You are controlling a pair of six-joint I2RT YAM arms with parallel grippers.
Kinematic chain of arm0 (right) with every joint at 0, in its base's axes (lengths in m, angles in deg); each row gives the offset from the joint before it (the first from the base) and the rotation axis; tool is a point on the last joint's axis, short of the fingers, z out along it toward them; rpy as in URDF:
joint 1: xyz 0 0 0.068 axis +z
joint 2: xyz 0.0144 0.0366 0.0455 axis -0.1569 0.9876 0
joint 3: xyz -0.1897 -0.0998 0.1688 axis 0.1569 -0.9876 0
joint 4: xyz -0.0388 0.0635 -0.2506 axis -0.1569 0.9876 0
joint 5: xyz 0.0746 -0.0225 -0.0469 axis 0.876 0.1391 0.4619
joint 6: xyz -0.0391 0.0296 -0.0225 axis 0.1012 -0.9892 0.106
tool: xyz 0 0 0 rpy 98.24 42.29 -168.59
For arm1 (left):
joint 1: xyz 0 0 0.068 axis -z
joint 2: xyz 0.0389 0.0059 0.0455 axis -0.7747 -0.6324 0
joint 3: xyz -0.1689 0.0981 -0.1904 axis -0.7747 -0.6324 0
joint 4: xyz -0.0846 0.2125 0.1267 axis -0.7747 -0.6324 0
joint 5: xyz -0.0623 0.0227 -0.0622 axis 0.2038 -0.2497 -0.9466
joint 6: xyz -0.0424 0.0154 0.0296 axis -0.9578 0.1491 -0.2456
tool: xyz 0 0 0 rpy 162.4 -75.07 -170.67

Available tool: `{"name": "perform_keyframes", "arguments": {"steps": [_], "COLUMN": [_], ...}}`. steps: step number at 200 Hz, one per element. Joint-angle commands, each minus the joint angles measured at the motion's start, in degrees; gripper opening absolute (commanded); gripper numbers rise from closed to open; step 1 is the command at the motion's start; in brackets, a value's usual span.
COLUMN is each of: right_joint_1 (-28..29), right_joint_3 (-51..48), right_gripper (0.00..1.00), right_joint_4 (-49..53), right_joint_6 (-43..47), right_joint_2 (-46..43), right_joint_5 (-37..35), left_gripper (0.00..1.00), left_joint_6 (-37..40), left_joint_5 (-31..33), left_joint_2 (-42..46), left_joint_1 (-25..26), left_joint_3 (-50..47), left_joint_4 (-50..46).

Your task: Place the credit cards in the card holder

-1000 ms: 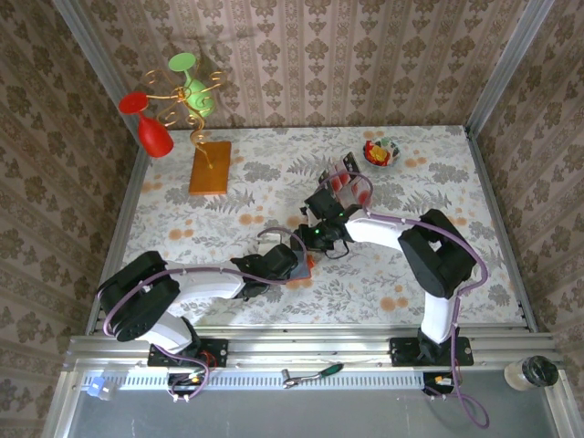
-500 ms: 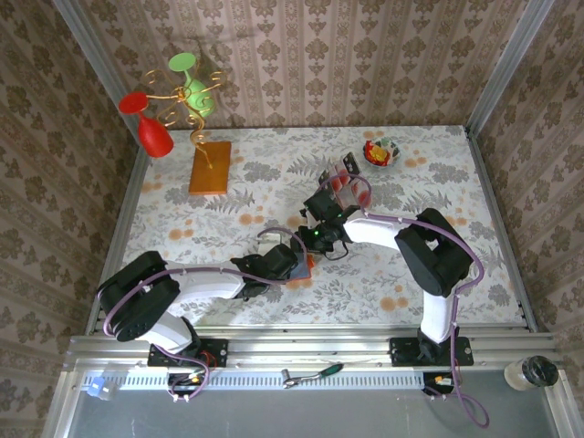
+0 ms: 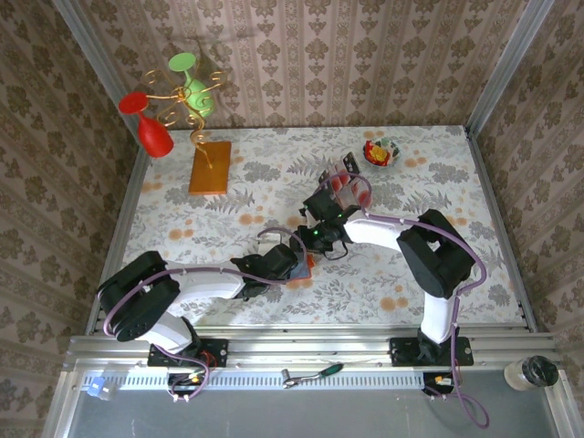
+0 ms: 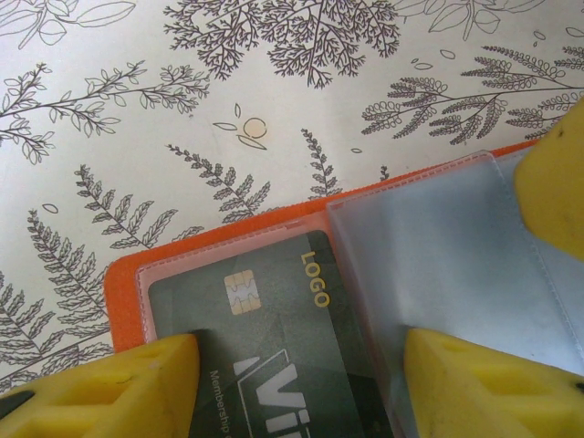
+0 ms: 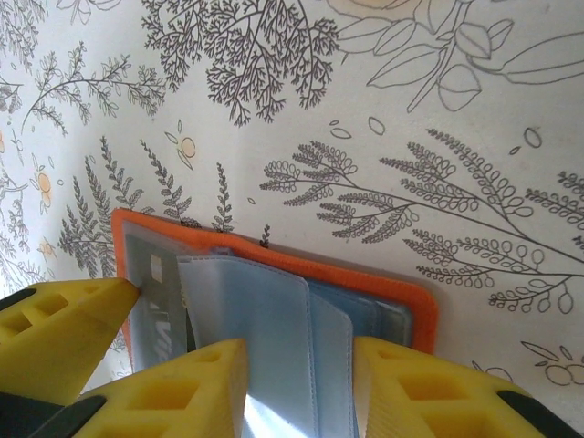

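- Left gripper (image 4: 297, 392): jaws set wide apart, nothing clamped. Its yellow fingers (image 4: 100, 383) are planted on the opened card holder (image 4: 123, 301), one on each side of a dark card (image 4: 274, 338) already lodged under the clear pocket.
- Dark card: chip and gold lettering are seen through the plastic. Its long axis runs straight out from between the left fingers, and its far short edge lies close against the holder's orange border.
- Right gripper (image 5: 301, 392): jaws part-way apart, straddling a blue-grey sleeve leaf (image 5: 265, 310) that is bowed up off the holder. Whether the leaf is actually pinched cannot be told.
- Card holder: lies flat and open on the patterned table (image 3: 228, 219), directly under both grippers, near the middle. The left gripper is placed on its card-bearing half, the right on the leaves beside it.
- Remaining credit cards (image 3: 347, 187): stood in a clear tray (image 3: 336, 170) farther from the arm bases, just beyond the right gripper and well apart from the left.
- Judgement: one card is taken as seated, with more to be fetched. The next move is governed by the tray lying beyond the right gripper, so the right arm is the nearer. The holder would best be kept pinned by the left.
- The next card would need its long axis lined up with the pocket mouth, as the seated card is.
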Motion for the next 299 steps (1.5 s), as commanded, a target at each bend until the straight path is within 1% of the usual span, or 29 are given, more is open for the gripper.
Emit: {"name": "perform_keyframes", "arguments": {"steps": [1, 46, 70, 118, 178, 189, 202, 211, 265, 299], "right_joint_1": [0.7, -0.3, -0.8, -0.3, 1.4, 1.5, 1.5, 1.5, 1.4, 1.1], "right_joint_3": [0.2, 0.3, 0.2, 1.1, 1.8, 1.6, 1.2, 1.0, 0.9, 0.7], "right_gripper": [0.37, 0.37, 0.37, 0.36, 0.34, 0.34, 0.39, 0.40, 0.37, 0.35], "right_joint_4": [0.0, 3.4, 3.3, 1.1, -0.3, -0.4, -0.7, -1.1, -4.6, -6.0], "right_joint_6": [-1.0, -0.4, -0.5, -1.4, -2.0, -2.0, -2.2, -2.3, -2.6, -3.4], "right_joint_2": [-0.7, -3.0, -4.3, -2.0, 2.1, 2.6, 3.3, 3.6, 3.8, 3.2], "right_joint_5": [-1.2, -6.7, -7.1, -1.9, 0.1, -0.3, -0.3, 0.1, 6.8, 9.4], "left_gripper": [0.61, 0.61, 0.61, 0.61, 0.61, 0.61, 0.61, 0.61, 0.61, 0.61], "left_joint_6": [0.1, 0.1, 0.2, 0.1, 0.0, 0.0, 0.0, 0.0, -0.1, 0.0], "left_joint_5": [-0.3, -0.3, -0.3, -0.1, -0.1, -0.1, -0.1, -0.1, -0.1, -0.1], "left_joint_2": [-0.8, -0.6, -0.5, -0.2, -0.1, -0.1, -0.1, -0.1, -0.1, 0.3], "left_joint_1": [0.5, 0.5, 0.6, 0.6, 0.6, 0.6, 0.6, 0.6, 0.6, 0.6], "left_joint_3": [-1.3, -1.2, -1.2, -1.5, -1.7, -1.7, -1.7, -1.7, -1.8, -1.8], "left_joint_4": [-0.8, -0.8, -0.8, -0.8, -0.8, -0.7, -0.6, -0.5, -0.5, -0.4]}}
